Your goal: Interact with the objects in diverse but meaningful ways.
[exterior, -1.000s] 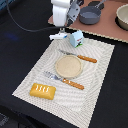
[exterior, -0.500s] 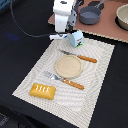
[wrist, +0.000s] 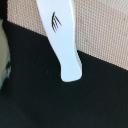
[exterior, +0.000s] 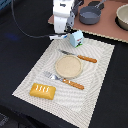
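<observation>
Arm shifted slightly leftward in the exterior view since earlier; fingers (exterior: 61,35) near carton (exterior: 77,38), state cannot be told. Fish piece (wrist: 64,37) overlaps placemat (exterior: 95,85) edge.

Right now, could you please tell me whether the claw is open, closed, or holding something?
Claw: cannot be told; its fingertips are not clearly visible in either view. It sits over the white fish-shaped piece beside the carton.

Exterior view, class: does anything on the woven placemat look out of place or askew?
The white fish-shaped piece straddles the beige woven placemat's far edge, half on the black table. The white-blue-green carton looks tilted. The orange-handled knife and fork lie neatly beside the tan round plate.
</observation>
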